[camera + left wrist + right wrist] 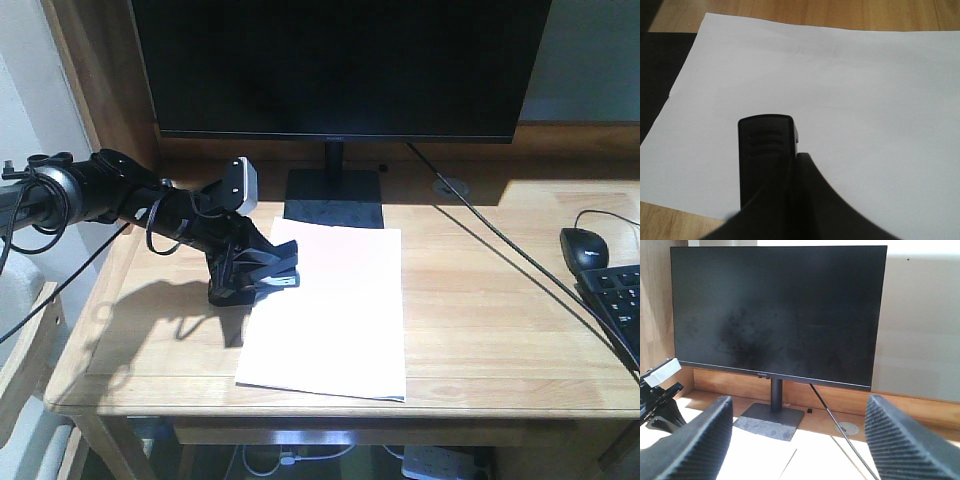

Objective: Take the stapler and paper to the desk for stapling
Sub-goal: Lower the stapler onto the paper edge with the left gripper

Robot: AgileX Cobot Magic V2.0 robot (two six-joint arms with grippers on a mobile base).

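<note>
White paper (340, 320) lies flat on the wooden desk (480, 330), in front of the monitor stand. My left gripper (262, 276) reaches in from the left, low over the sheet's left edge, shut on the black stapler (284, 279). In the left wrist view the stapler (765, 155) points forward over the paper (850, 90), pressed against a dark finger (840, 210), with desk wood (840, 12) beyond the sheet. My right gripper (797, 440) shows only in its own wrist view, held above the desk. It is open, its ribbed pads (905, 440) far apart with nothing between them.
A large dark monitor (340, 65) stands at the back on a flat base (333, 200). A black cable (500, 235) runs diagonally across the right half. A black mouse (585, 248) and a keyboard (620, 300) sit at the right edge. There is a round grommet (452, 186).
</note>
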